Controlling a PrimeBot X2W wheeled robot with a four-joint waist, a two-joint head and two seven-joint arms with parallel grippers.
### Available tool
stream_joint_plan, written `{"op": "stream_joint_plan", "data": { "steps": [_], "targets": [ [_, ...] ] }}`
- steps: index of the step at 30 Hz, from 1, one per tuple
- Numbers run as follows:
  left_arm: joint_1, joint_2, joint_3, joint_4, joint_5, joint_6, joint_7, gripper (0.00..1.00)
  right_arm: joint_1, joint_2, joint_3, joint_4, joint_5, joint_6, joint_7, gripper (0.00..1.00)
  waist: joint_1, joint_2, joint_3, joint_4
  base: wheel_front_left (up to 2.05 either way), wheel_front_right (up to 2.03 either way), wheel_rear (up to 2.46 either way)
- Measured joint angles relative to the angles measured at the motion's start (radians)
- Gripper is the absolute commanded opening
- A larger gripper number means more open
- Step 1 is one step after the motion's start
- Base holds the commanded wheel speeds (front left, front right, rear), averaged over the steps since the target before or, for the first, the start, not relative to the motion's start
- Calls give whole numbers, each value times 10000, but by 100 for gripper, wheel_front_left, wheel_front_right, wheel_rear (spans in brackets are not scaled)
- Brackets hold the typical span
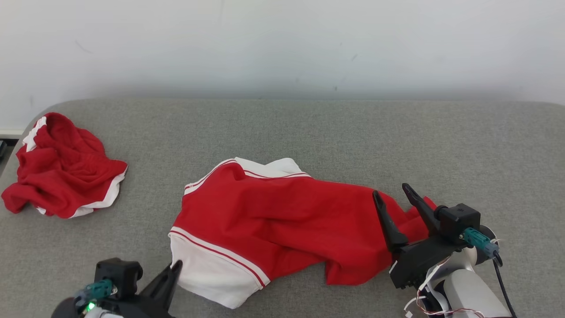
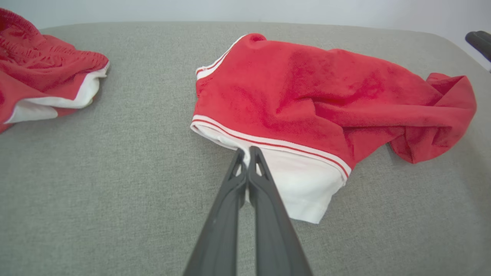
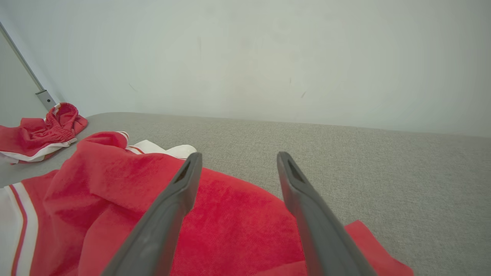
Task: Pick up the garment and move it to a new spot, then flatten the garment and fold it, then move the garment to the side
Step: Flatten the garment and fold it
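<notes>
Grips the red-and-white garment [image 1: 273, 221], rumpled at the middle of the grey worktop [image 1: 353, 132], by its white hem at the near-left corner, with left hand [image 2: 247, 150] pinched shut on the cloth. Holds right hand [image 1: 390, 189] spread wide and empty over the bunched red end at the right. Appears to be at the pick-up step, with the cloth not yet lifted. Calls next for the left hand to open, while the right stays open. Leaves a second red garment [image 1: 62, 172] heaped at the far left, well apart. Risks slack folds dragging along the fabric surface.
</notes>
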Motion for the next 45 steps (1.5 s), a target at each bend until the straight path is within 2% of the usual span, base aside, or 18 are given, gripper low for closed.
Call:
{"op": "stream_joint_plan", "data": {
  "steps": [7,10,12,19,20,21,22,23,31,37,45],
  "targets": [
    [520,-176,58,692,-479,-117,-330,0,-136,-4,44,98,2,0,-15,100,0,0,155,140,0,0,0],
    [477,-376,102,1333,-512,-290,-851,0,-184,0,42,121,-10,0,-15,100,0,1,181,165,0,0,0],
    [362,-516,309,1818,-382,-265,-1601,0,-207,-6,44,140,-12,0,-21,100,0,0,187,163,0,0,0],
    [126,-890,194,3055,-410,-633,-2151,0,-234,-2,155,194,-12,0,-27,100,0,0,140,56,0,0,0],
    [77,-930,184,3172,-424,-642,-2182,9,-234,-2,151,196,-12,0,-27,100,1,0,136,39,0,0,0],
    [35,-965,174,3277,-431,-685,-2194,42,-236,-2,150,198,-12,0,-29,100,0,0,133,24,0,0,0],
    [11,-991,167,3365,-439,-711,-2247,83,-239,-2,140,199,-12,0,-29,100,0,0,128,10,0,0,0],
    [-16,-999,146,3440,-430,-711,-2278,100,-241,-2,140,201,-12,0,-29,100,0,0,123,-3,0,0,0],
    [-221,-959,642,3662,-215,-454,-3766,100,-242,-2,136,184,-119,0,-29,100,0,0,68,-67,0,0,0],
    [-85,-1068,918,3427,-105,-178,-4441,100,-134,2,-136,29,-462,0,84,100,0,0,-126,-183,0,0,0],
    [433,-1281,1898,2500,328,-33,-4686,100,263,-2,-963,-681,-907,0,236,100,0,0,-286,-520,0,0,0]
  ]
}}
